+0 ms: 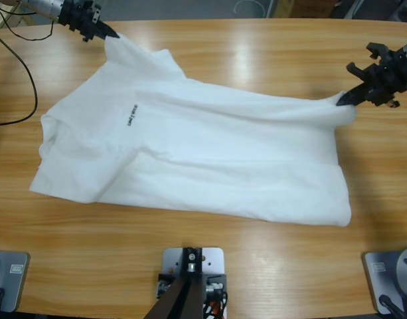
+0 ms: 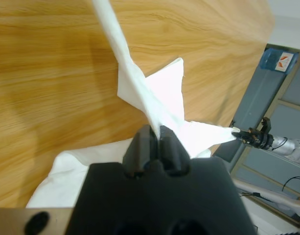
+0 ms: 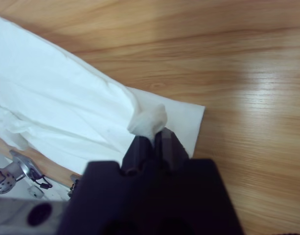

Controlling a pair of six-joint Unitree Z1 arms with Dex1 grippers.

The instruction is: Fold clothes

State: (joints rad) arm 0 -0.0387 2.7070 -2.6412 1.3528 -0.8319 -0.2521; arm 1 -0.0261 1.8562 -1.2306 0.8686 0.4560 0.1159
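1. White T-shirt (image 1: 190, 156) lay spread on wooden table (image 1: 256, 252), chest logo (image 1: 131, 115) up, far edge lifted at two pts.
2. Left gripper (image 2: 156, 131): jaws closed tight on a bunched far corner of the shirt; fabric ran taut from the tips, prob. to keep that edge straight.
3. Right gripper (image 3: 150, 139): jaws pinched shut on a wad of the other far corner.
4. Near edge stayed flat on table, likely as anchor for a fold twd the front.
5. Risk: thin pinch, cloth could slip.
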